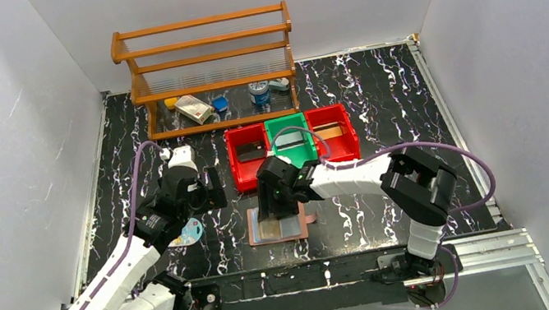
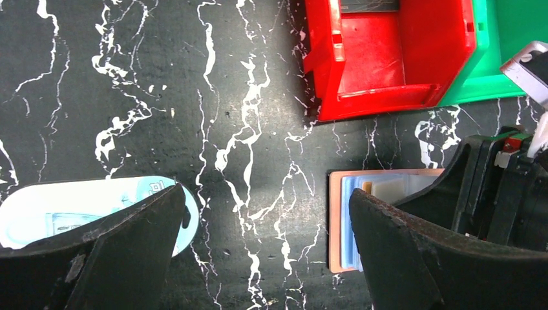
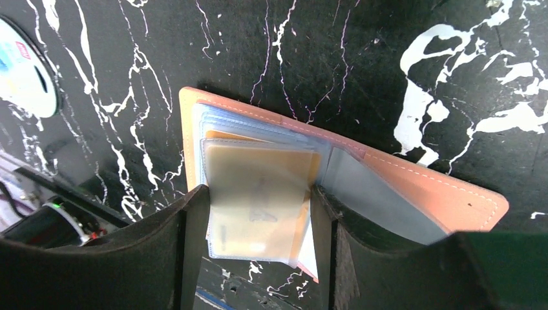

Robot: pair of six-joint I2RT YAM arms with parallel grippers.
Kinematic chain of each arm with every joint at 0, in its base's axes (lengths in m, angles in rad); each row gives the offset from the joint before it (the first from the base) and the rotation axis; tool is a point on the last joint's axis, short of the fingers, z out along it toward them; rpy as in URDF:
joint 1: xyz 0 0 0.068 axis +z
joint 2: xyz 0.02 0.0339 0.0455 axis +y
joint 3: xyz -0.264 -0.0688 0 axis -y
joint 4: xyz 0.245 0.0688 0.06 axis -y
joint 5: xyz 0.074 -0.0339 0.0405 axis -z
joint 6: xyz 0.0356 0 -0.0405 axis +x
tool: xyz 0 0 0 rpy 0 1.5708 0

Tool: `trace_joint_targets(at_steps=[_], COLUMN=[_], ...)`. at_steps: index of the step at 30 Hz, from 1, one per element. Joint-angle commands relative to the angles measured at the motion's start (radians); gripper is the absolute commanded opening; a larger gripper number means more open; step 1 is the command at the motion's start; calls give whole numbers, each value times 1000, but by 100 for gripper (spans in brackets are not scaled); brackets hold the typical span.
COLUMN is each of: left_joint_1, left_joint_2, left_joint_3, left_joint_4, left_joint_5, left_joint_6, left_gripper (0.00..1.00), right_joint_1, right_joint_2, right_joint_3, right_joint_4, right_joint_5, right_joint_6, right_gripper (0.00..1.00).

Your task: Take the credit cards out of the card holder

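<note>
From above, the card holder (image 1: pixel 283 232) is seen spread open on the counter (image 1: pixel 378 97), so that its pockets face up. The right arm (image 1: pixel 349 176) is poised directly over it. The left arm (image 1: pixel 118 267) is stationed beside it, above a pale blue card (image 1: pixel 188 233) lying on the counter.

In the left wrist view, the left jaws are seen wide apart with nothing between them.

In the right wrist view, the right jaws are set either side of a clear pocket (image 3: pixel 258 194) raised off the holder, with an orange card (image 3: pixel 223 137) showing behind it. Whether the pocket is pinched cannot be told.
</note>
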Motion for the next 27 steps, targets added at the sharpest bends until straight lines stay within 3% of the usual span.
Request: trace_joint_targets(at_steps=[1,12,27], left_joint_1=[5,5,5], left_joint_2=[-1,24,109], left_joint_3=[20,-44,-148], left_joint_4=[19,89,215], left_joint_5=[69,300,611], left_joint_6=[10,-63,-221], left_gripper=[98,94,55], right_joint_1=[-12,-35,-60], right_joint_2=[-9,-55,-68], right_joint_3=[-67,-134,-184], right_joint_4=[110,189,233], right_joint_5=[-109,-148,-180], right_joint_6=[32,45,80], right_gripper=[62,62,62])
